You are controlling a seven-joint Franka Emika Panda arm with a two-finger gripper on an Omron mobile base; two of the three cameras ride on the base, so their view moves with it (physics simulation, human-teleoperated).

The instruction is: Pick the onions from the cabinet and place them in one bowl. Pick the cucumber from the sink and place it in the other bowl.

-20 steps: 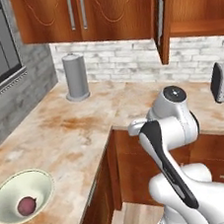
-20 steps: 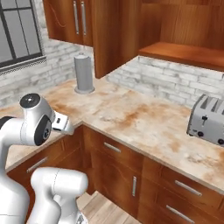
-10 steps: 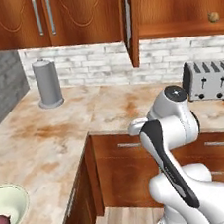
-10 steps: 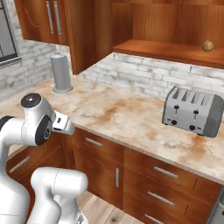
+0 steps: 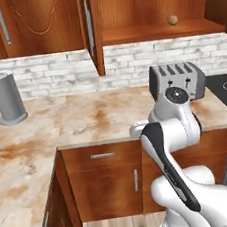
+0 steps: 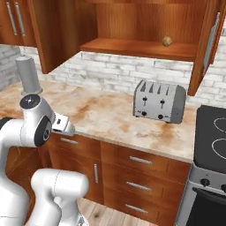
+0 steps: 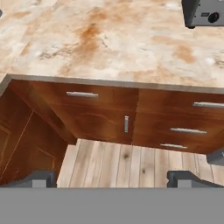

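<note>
Item: gripper [image 7: 111,177], jaws wide apart, nothing between them; we hold it folded low at the counter [image 7: 131,39] edge, facing the lower drawers [image 7: 175,127] and floor.

Item: yellow-brown onion [image 6: 167,41], resting on the shelf of the open cabinet [image 6: 141,47], high above and well apart from our hand. Also seen from the left base [image 5: 173,20].

Item: toaster [image 6: 160,101], standing on the counter below that shelf.

Item: cabinet door [image 5: 94,32], edge-on, hanging beside the shelf opening.

Risks, as we judge them: the long upward reach may clip the toaster or door; a round bulb may roll off the plank if our fingers nudge it.
</note>
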